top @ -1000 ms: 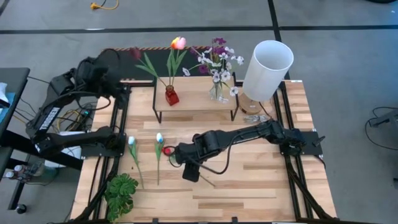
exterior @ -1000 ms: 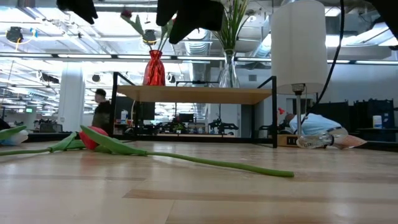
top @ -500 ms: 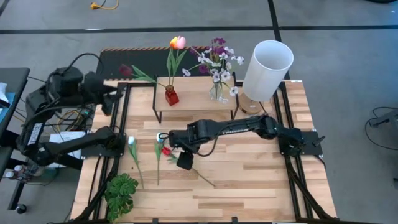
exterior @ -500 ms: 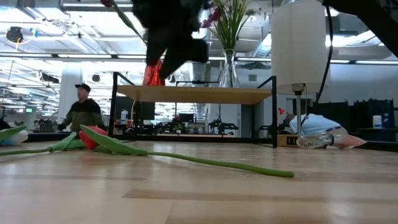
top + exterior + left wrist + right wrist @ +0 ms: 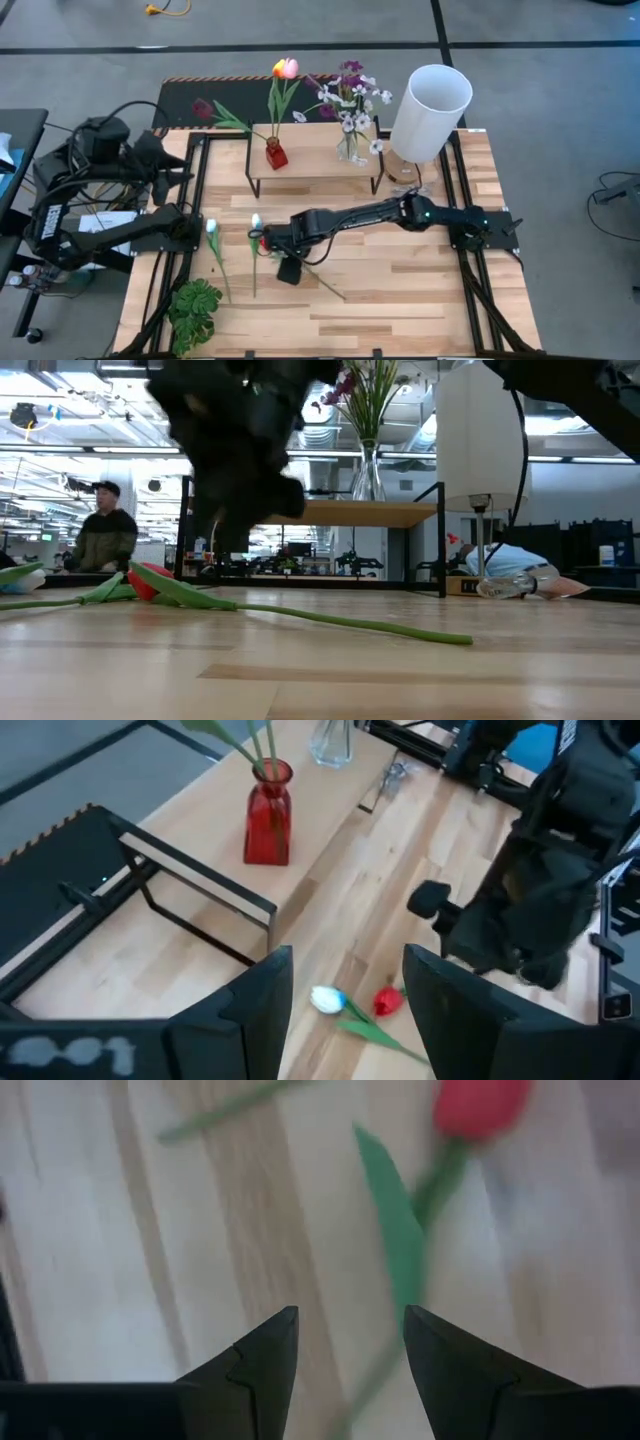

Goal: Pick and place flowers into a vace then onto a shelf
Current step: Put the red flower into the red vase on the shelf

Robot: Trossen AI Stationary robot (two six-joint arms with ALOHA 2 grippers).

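Observation:
A red tulip (image 5: 266, 242) lies flat on the table, its stem (image 5: 330, 621) running toward the near right. My right gripper (image 5: 350, 1350) is open and low over it, the leaf (image 5: 392, 1240) and stem passing between the fingers without touching; in the high view my right gripper (image 5: 268, 240) is beside the head. Two white tulips (image 5: 211, 228) (image 5: 256, 222) lie to its left. The shelf (image 5: 315, 160) carries a red vase (image 5: 276, 153) with an orange-pink tulip (image 5: 286, 68) and a maroon tulip (image 5: 203, 108), and a clear vase (image 5: 347, 147) of purple and white blossoms. My left gripper (image 5: 345, 1010) is open, off the table's left edge (image 5: 178, 165).
A white lamp (image 5: 430, 108) stands at the far right by the shelf. A green leafy plant (image 5: 195, 310) sits at the near left corner. A black panel (image 5: 190, 95) lies behind the shelf. A person (image 5: 100, 530) walks in the room beyond. Bare wood spreads near right.
My left gripper has drawn back from left of the shelf toward the table's left and near edge; the maroon tulip stays in the red vase, leaning left. My right gripper has moved toward the table's left and come down over the red tulip.

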